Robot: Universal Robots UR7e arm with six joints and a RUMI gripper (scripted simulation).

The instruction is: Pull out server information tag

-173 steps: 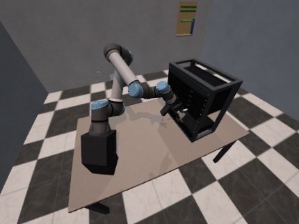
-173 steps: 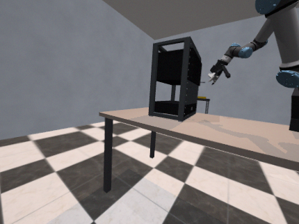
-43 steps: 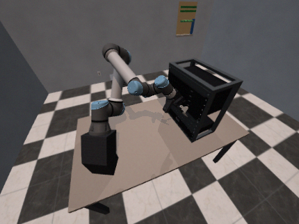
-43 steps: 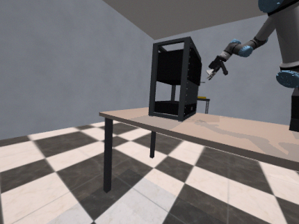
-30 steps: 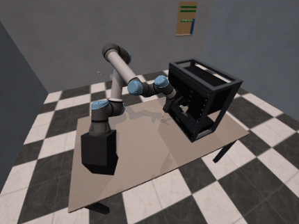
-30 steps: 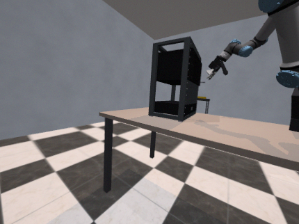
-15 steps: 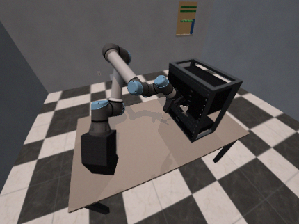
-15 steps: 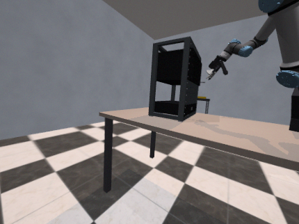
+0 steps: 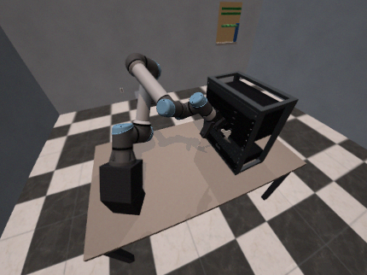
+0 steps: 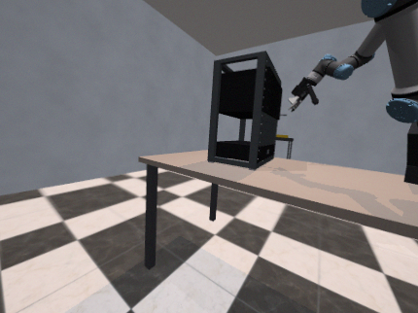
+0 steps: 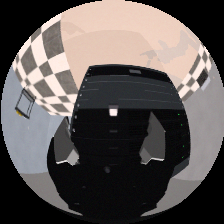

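A black open-frame server rack (image 9: 249, 119) stands on the tan table (image 9: 188, 182) at its right side; it also shows in the exterior view (image 10: 245, 110). My gripper (image 9: 224, 132) (image 10: 296, 102) is open and empty, a short way in front of the rack's front face, at upper-middle height. In the wrist view the rack front (image 11: 127, 120) fills the middle, with stacked dark server faces and one small white tag (image 11: 113, 112) on one server. My two fingers frame the lower part of that view, apart from the rack. No printed text is readable.
The arm's black base block (image 9: 122, 186) stands at the table's left side. A poster (image 9: 229, 22) hangs on the back wall. A small yellow-topped stand (image 10: 283, 141) shows behind the table. The floor is checkered.
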